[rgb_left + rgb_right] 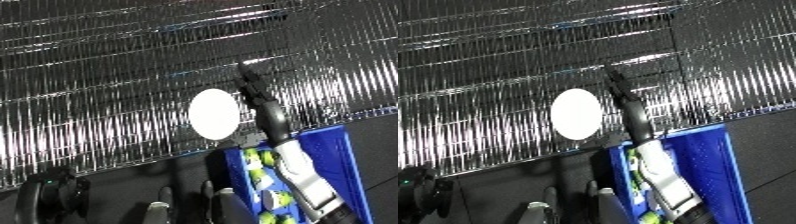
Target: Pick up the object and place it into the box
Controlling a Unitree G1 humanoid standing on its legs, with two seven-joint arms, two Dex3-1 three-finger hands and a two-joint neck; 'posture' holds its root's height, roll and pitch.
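Note:
A white oval object (213, 113) hangs in the air in front of the silver wall, just beyond the far left corner of the blue bin (336, 150). My right hand (269, 116) reaches up over the bin and holds the object by its right edge, with one finger pointing straight up past it. The right forearm (302, 175) lies across the bin. My left hand (210, 194) shows at the lower left, holding nothing.
Several yellow-green items (259, 160) lie inside the bin under my forearm. A ribbed reflective wall (107, 75) fills the upper part of the view. The dark rounded thing (53, 195) at the lower left is my left hand, above the dark floor.

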